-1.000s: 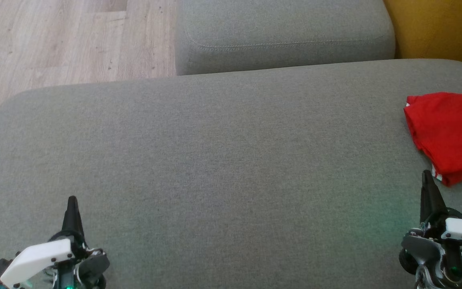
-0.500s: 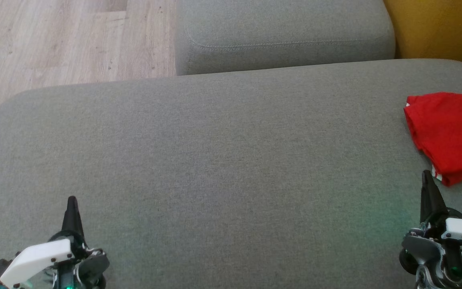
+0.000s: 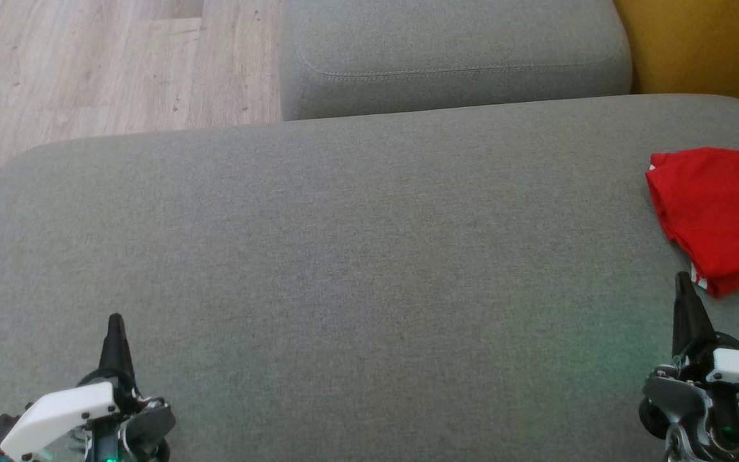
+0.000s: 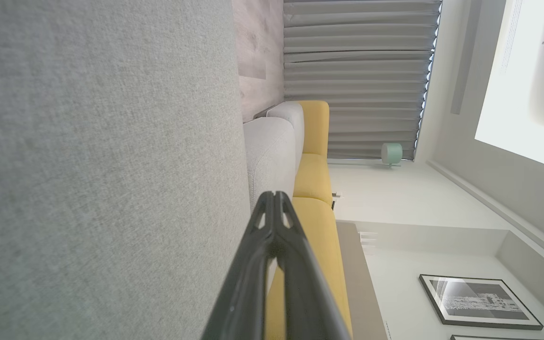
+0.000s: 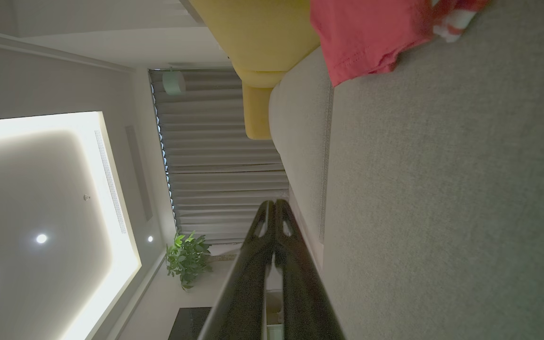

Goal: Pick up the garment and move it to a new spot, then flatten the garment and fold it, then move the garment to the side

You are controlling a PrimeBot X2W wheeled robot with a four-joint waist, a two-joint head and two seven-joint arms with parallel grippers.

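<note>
1. Wooden floor (image 3: 87, 70): pale planks. We record it at the upper left of the head view, beyond the seating.
2. Curtain (image 4: 357, 71): grey and pleated. We note it at the far end of the room in both wrist views.
3. Large grey cushion (image 3: 356, 256): woven fabric with rounded corners. It carries the garment and lies beneath both claws.
4. Yellow sofa (image 3: 709, 45): we list the part at the upper right of the head view, behind the grey pieces.
5. Smaller grey cushion (image 3: 453, 58): a stitched seam runs along its front. It sits just beyond the large one; we cannot tell whether the two touch.
6. Garment (image 3: 722, 212): red, folded into a flat stack, with white-striped trim at its near corner. We place it on the right end of the large grey cushion, cut off by the head view's right border.
7. Framed picture (image 4: 480, 302): a dark frame around a black-and-white print on a pale wall, entered from the left wrist view.
8. Right claw (image 3: 682, 282): two dark fingers pressed together tip to tip. It stands at the lower right, its tip just beside the garment's near corner. In the right wrist view we see bare cushion between the fingers and the cloth.
9. Left claw (image 3: 115, 324): fingers likewise together. It stands at the lower left over bare cushion, well apart from the garment.
10. Potted plant (image 5: 187, 257): green and leafy, standing by the curtain.
11. Mint-green lamp (image 4: 391, 153): small and round, just beside the curtain.
</note>
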